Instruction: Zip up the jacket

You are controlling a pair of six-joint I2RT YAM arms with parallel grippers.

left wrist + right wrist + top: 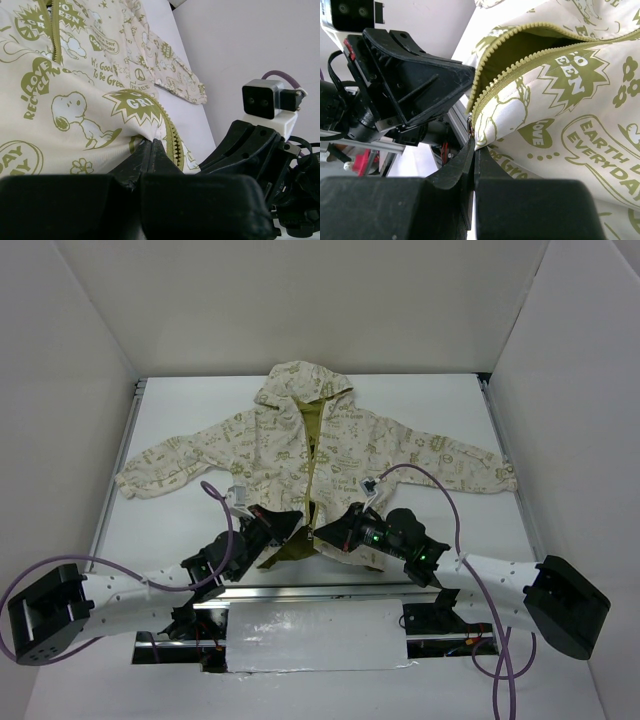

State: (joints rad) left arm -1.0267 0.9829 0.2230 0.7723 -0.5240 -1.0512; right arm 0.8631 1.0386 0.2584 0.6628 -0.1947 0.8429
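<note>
Top external view: the jacket lies flat on its back in the middle of the white counter, hood at 12 o'clock, sleeves thrown out to 9 and 3, hem at 6. The front gapes open and olive lining shows down the centre, so nothing is zipped yet.

Both arms crowd that hem. The left arm comes in from 7 o'clock and the right arm from 5, their tips near each other. On the left wrist view, the left jaws are pressed fully together on the bottom corner of one front panel, just beside the zipper teeth. On the right wrist view, the right jaws are also clamped tight at the bottom corner of the other panel, right under a small metal slider. Whether they pinch the pull tab or only cloth, I cannot tell.

My read is that this is the fiddly opening step, mating the two bottom ends. The next move calls for lining up the bare end with the slider and seating it fully. Then one arm pins the hem at 6 while the other draws the slider toward 12, keeping the teeth taut and straight.

Around it all, plain white walls box the counter on three sides. A metal rail runs along the near edge, and purple cables loop off both arms.
</note>
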